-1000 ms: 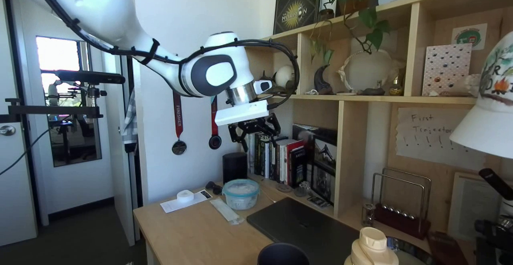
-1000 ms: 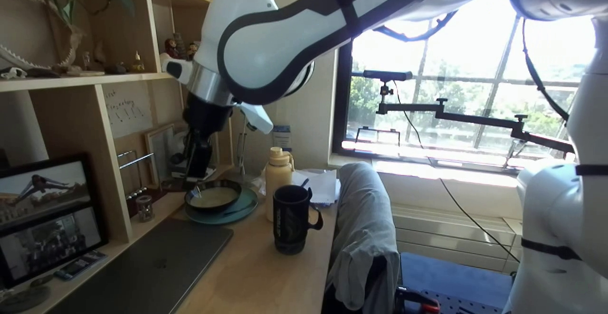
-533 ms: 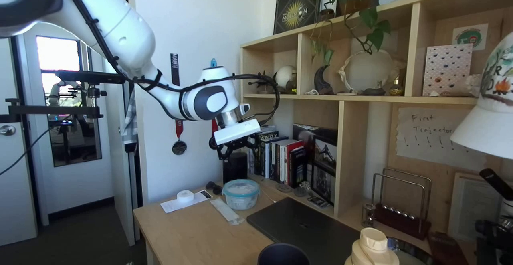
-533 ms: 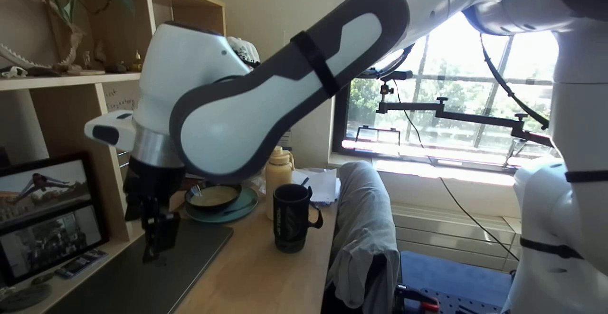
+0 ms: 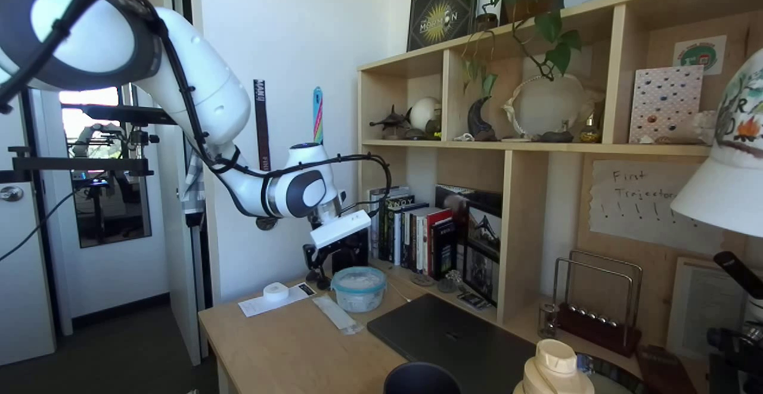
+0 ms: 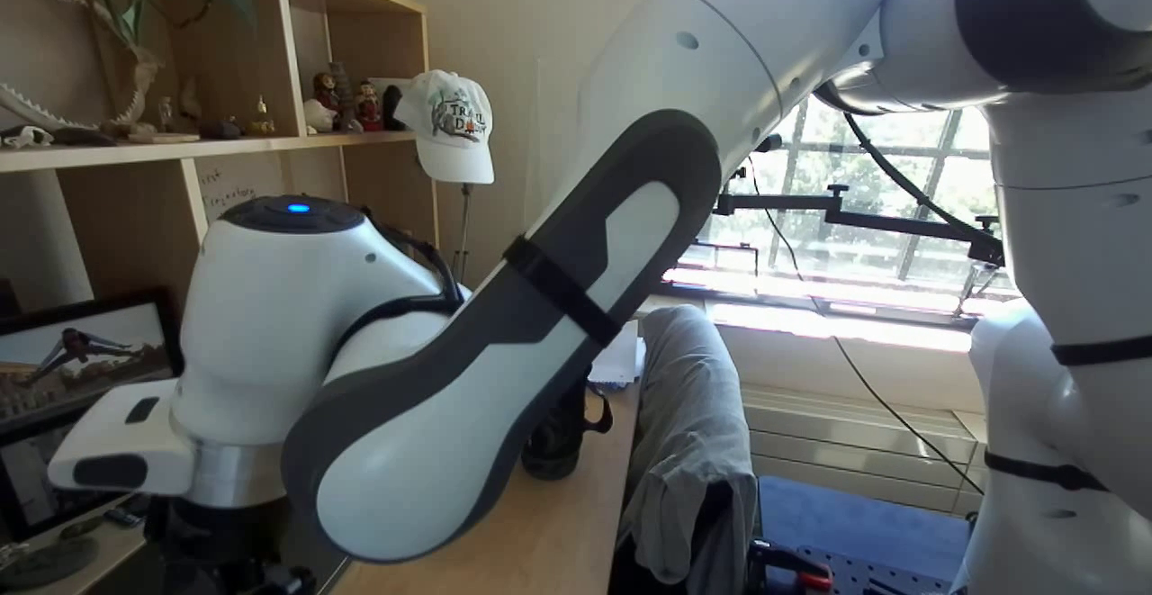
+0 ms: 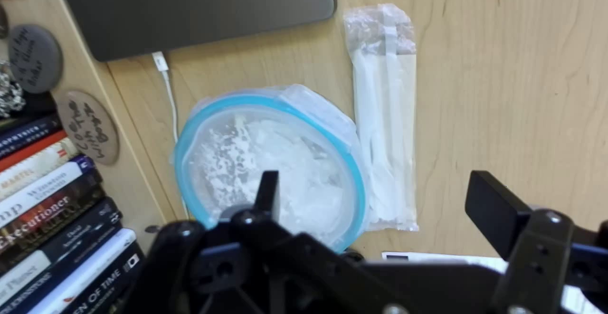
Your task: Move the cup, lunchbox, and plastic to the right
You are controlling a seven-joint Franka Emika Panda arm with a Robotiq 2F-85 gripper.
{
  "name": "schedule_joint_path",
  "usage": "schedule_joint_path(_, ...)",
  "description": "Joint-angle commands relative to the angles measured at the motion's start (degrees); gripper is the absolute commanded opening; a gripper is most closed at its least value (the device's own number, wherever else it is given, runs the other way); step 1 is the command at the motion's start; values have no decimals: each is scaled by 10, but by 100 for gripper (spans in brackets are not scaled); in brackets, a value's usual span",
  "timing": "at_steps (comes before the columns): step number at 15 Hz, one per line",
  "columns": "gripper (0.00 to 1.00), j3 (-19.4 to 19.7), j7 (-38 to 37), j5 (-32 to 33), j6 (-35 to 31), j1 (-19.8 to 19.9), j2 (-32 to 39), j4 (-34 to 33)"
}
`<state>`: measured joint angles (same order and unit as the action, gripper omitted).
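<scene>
The lunchbox (image 5: 358, 289), a round clear tub with a pale blue rim, sits near the far end of the table. Beside it lies the plastic (image 5: 337, 315), a long clear pouch with white pieces inside. In the wrist view my gripper (image 7: 374, 181) stands open above them, holding nothing. Its left finger overlaps the lunchbox lid (image 7: 280, 138), while the right one is over bare wood past the plastic (image 7: 387, 124). The dark cup (image 5: 421, 376) is at the near end, cut off by the frame edge; my arm hides much of the cup (image 6: 553, 442) in an exterior view.
A dark laptop (image 5: 447, 337) lies between the lunchbox and a cream bottle (image 5: 554, 367). A white card (image 5: 256, 306) with a white roll (image 5: 275, 291) is near the far edge. A dark cylinder (image 5: 359, 250) and books (image 5: 411, 233) stand behind the lunchbox.
My gripper has come down toward the table's far end, close to the lunchbox, with its jaws still open. The arm now covers the bottle and part of the cup in an exterior view.
</scene>
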<state>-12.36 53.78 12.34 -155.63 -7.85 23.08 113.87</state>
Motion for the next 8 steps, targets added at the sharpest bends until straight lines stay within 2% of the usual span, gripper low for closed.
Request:
schedule_joint_path(1, 100, 0, 1, 30, -25, -11, 42, -28)
schedule_joint_path(8, 100, 12, -22, 68, -84, -33, 95, -54)
